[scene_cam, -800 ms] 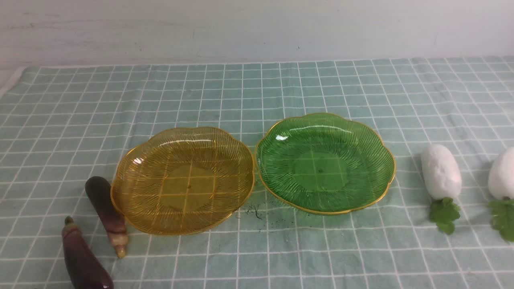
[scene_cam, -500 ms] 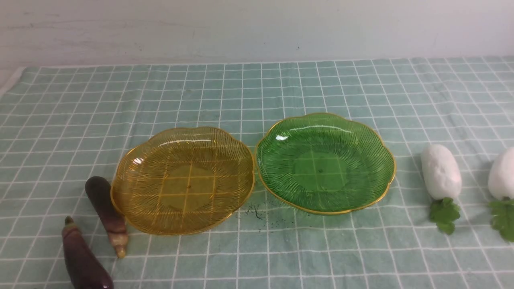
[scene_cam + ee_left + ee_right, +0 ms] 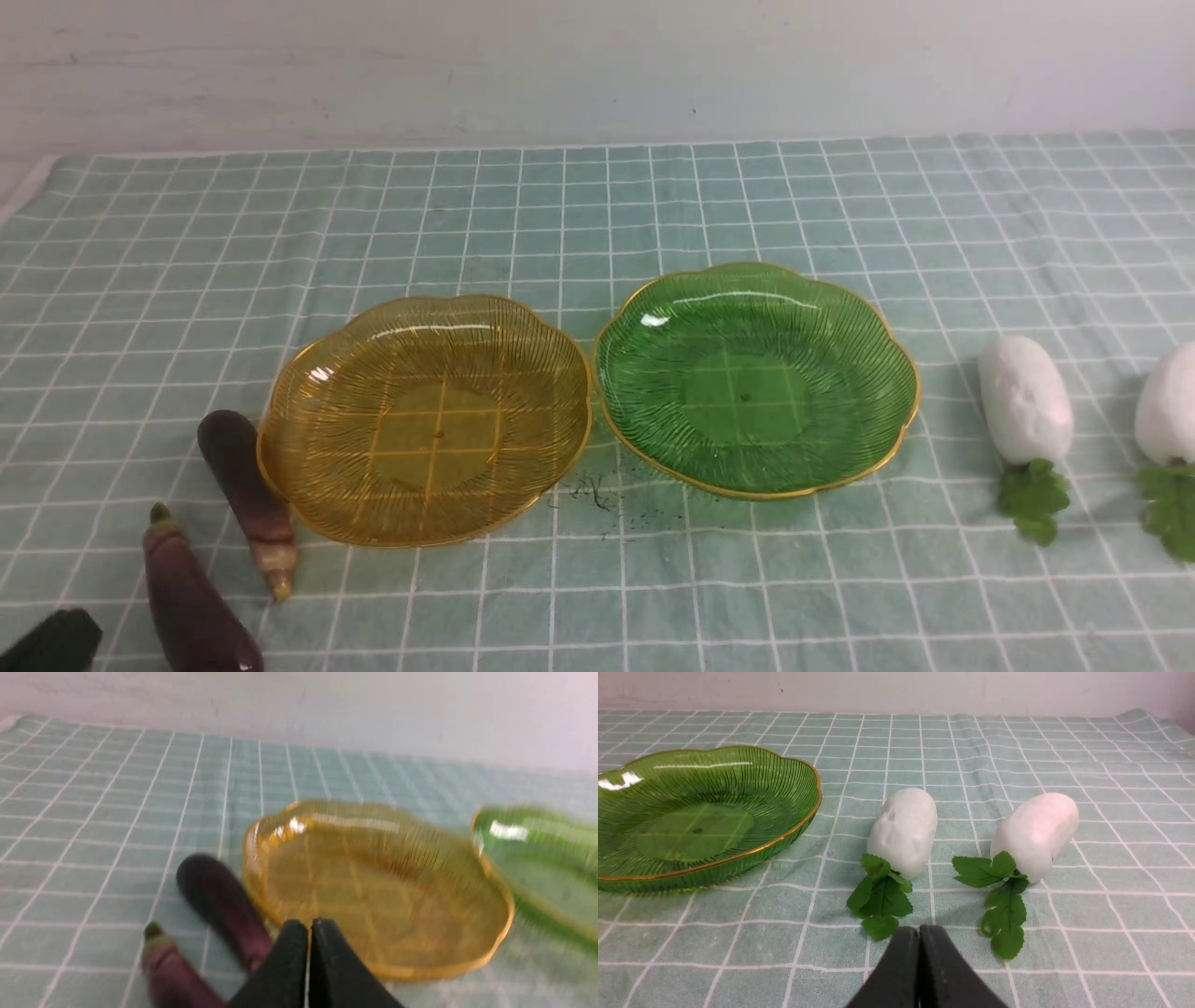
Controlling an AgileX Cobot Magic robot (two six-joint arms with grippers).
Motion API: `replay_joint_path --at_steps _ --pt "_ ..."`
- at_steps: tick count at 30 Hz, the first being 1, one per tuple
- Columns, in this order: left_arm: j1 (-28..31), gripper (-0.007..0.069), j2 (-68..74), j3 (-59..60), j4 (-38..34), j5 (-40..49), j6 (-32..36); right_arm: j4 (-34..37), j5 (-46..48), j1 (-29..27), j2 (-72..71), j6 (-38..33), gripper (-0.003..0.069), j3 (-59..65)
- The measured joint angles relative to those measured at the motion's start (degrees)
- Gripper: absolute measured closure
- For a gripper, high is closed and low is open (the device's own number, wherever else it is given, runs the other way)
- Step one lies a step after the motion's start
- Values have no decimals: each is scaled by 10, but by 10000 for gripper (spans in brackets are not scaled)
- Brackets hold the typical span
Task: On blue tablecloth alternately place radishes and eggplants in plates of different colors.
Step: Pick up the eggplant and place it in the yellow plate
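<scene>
Into the front view's near left corner had come the dark tip of the left claw (image 3: 58, 642), absent from that view half a second earlier; both plates, both eggplants and both radishes lay where they had been. The step in hand seemed to be the left arm's reach for a first eggplant. Done well, it called for the claw to part its fingers before lowering, line up across the slim body and grip mid-length, clear of the amber plate's rim.

Both claws were closed on nothing, the right claw (image 3: 918, 929) too. The glossy dark purple eggplant with the greenish cap (image 3: 198, 602) lay just to the right of the left claw, on the pale blue-green gridded tablecloth (image 3: 747, 579). Beyond it, the slim dark purple eggplant with the pale tan stem end (image 3: 245, 481) lay right against the ribbed amber scalloped plate (image 3: 439, 434), so a careless finger could nudge that plate. The ribbed green scalloped plate (image 3: 745, 397) was empty as well, and two white oblong radishes (image 3: 903, 830) with leafy sprigs lay ahead of the right claw.
</scene>
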Motion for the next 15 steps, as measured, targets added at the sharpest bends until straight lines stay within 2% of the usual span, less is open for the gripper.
replay_joint_path --at_steps 3,7,9,11,14,15 --pt "0 632 0 0 -69 -70 -5 0 0 0 0 0 673 0" --pt "0 632 0 -10 -194 -267 -16 0 0 0 0 0 673 0" --pt "0 632 0 -51 -213 -269 -16 11 -4 0 0 1 673 0" --pt "0 632 4 -111 -220 -230 -4 56 -26 0 0 12 673 3" --pt "0 632 54 -219 -219 -147 41 144 -83 0 0 39 673 4" --pt "0 632 87 -264 -218 -90 62 170 -100 0 0 48 673 4"
